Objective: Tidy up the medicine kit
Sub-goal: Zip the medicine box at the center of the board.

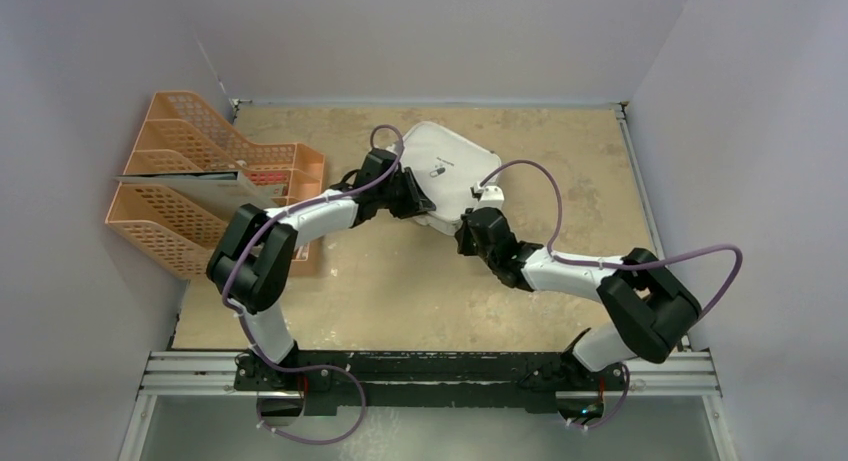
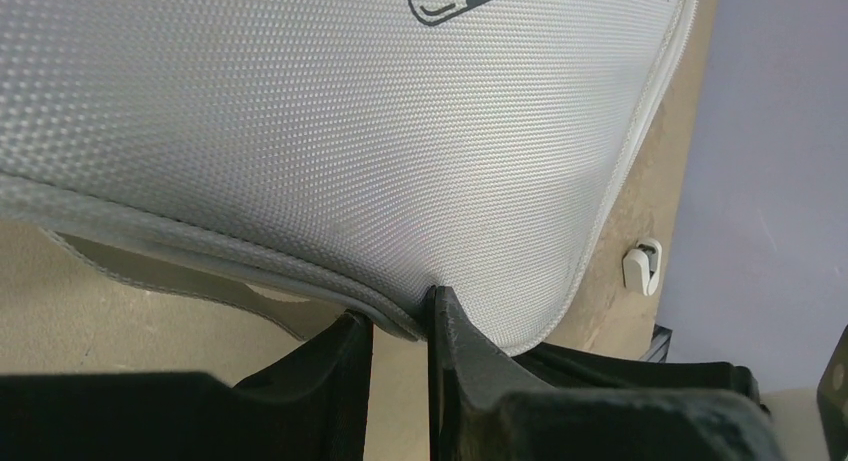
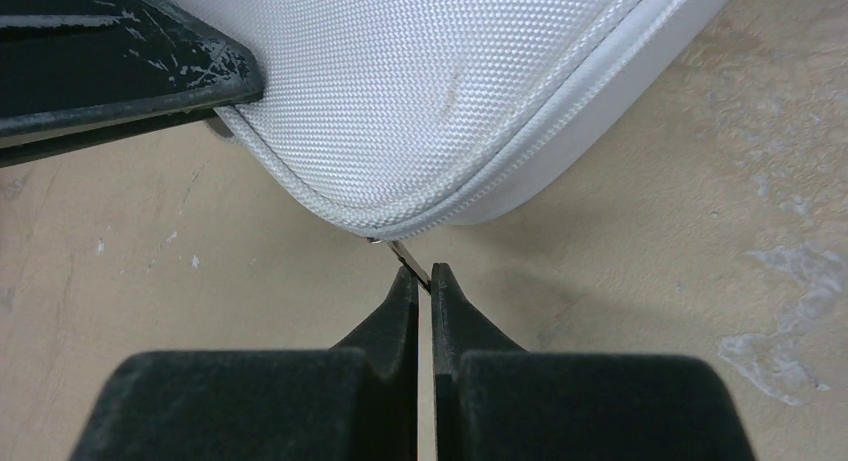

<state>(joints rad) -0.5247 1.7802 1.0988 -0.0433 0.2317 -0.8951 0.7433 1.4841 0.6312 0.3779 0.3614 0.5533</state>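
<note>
The medicine kit (image 1: 452,164) is a pale grey-white woven soft case with a dark pill logo (image 1: 438,169), lying at the back middle of the table. My left gripper (image 1: 424,207) is at its near left edge. In the left wrist view the left gripper (image 2: 398,321) is shut on the kit's piped lid rim (image 2: 330,286), one finger above and one below. My right gripper (image 1: 467,227) is at the kit's near corner. In the right wrist view the right gripper (image 3: 424,279) is shut on the kit's small metal zip pull (image 3: 408,258).
Orange mesh file trays (image 1: 175,216) stand at the left edge of the table, with a grey folder (image 1: 195,178) in them. Pale walls close in the table on the left, back and right. A metal rail (image 1: 430,373) runs along the near edge.
</note>
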